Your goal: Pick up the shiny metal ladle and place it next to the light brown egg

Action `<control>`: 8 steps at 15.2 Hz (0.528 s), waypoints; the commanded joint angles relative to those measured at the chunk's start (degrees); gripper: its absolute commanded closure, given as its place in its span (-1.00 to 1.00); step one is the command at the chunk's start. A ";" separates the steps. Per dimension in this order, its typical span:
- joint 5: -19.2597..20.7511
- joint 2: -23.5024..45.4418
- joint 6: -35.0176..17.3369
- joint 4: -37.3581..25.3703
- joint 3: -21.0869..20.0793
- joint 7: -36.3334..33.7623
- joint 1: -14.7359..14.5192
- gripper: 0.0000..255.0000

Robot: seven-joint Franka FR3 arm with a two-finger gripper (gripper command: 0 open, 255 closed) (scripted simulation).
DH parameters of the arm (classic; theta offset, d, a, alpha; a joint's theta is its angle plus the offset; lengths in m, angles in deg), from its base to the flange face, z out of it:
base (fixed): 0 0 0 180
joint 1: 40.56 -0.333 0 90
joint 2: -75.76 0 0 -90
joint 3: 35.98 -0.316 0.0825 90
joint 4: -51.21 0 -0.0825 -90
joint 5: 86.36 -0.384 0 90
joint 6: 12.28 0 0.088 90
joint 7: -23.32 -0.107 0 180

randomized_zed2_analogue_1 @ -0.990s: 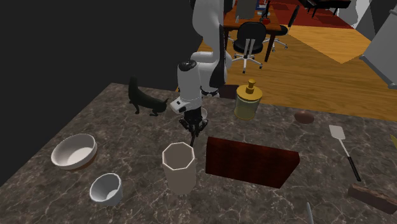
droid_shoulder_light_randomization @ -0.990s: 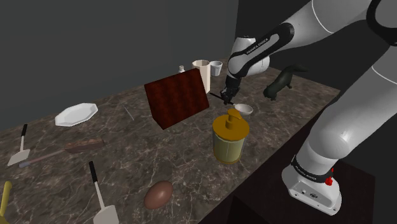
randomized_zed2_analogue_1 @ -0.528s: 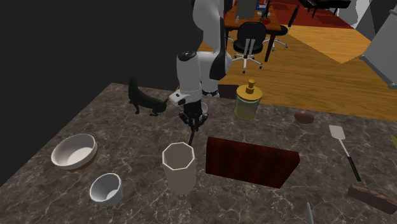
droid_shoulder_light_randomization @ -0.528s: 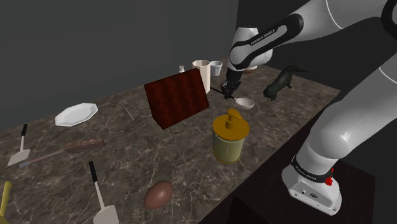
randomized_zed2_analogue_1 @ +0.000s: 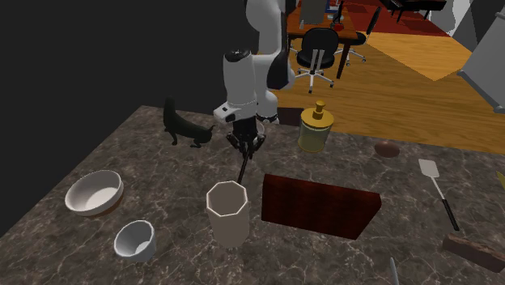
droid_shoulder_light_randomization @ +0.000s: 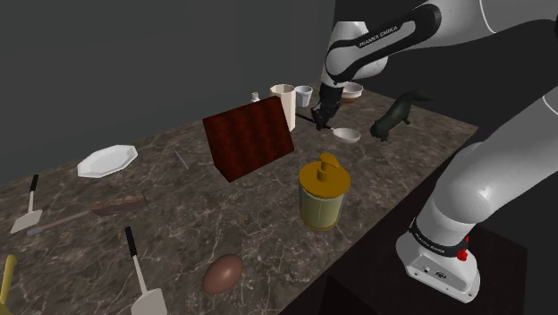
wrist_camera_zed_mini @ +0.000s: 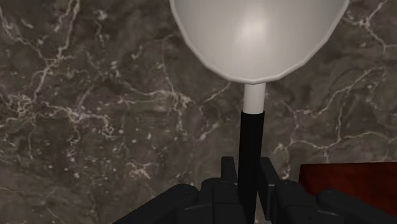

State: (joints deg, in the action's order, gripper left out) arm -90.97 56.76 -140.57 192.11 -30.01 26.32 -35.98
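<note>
Dark marbled bench (droid_shoulder_light_randomization: 183,179), grey wall behind. Near front edge: brown egg (droid_shoulder_light_randomization: 223,274), spatula (droid_shoulder_light_randomization: 140,279) near it. Further in: yellow lidded jar (droid_shoulder_light_randomization: 323,193), then dark red board (droid_shoulder_light_randomization: 249,138) standing tilted. Beyond jar: gripper (droid_shoulder_light_randomization: 323,119) clenched on black handle of ladle (droid_shoulder_light_randomization: 346,135), pale bowl end hanging lower than gripper, marble under it. Ladle well apart from egg. Far edge: white faceted cup (droid_shoulder_light_randomization: 283,100), black animal figure (droid_shoulder_light_randomization: 394,114).
</note>
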 commanded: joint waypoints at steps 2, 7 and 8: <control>0.21 -0.88 2.46 -1.56 -0.15 -0.42 0.03 1.00; 0.52 -2.20 6.54 -4.35 -0.28 -0.91 0.12 1.00; 0.53 -2.27 6.75 -4.49 -0.29 -0.94 0.13 1.00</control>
State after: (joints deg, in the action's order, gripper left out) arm -90.47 54.68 -134.32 187.92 -30.21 25.54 -35.83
